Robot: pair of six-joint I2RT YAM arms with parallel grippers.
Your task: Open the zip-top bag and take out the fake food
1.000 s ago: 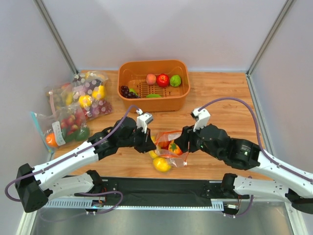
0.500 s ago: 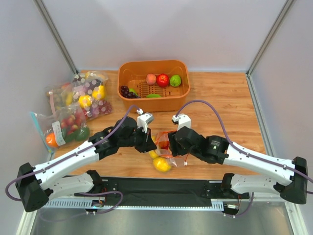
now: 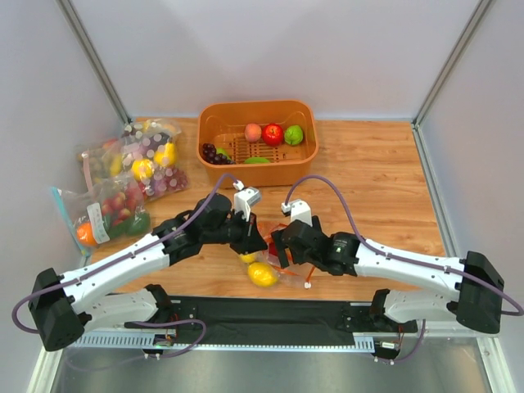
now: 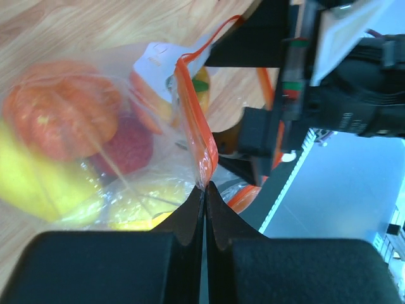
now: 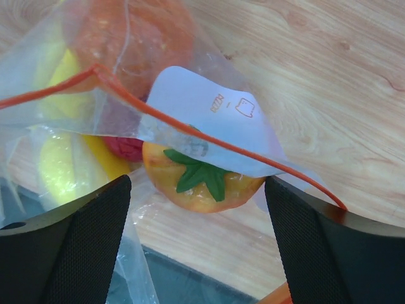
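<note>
Left pincer clamps the bag by its orange strip; right pincer gapes empty at three o'clock; best it nips the opposite lip, pulling gently.

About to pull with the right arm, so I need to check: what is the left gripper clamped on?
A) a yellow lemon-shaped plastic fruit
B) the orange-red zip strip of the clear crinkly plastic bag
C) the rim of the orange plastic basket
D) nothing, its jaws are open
B: the left wrist view shows the left gripper shut on the end of the orange-red zip strip of the clear crinkly plastic bag.
</note>
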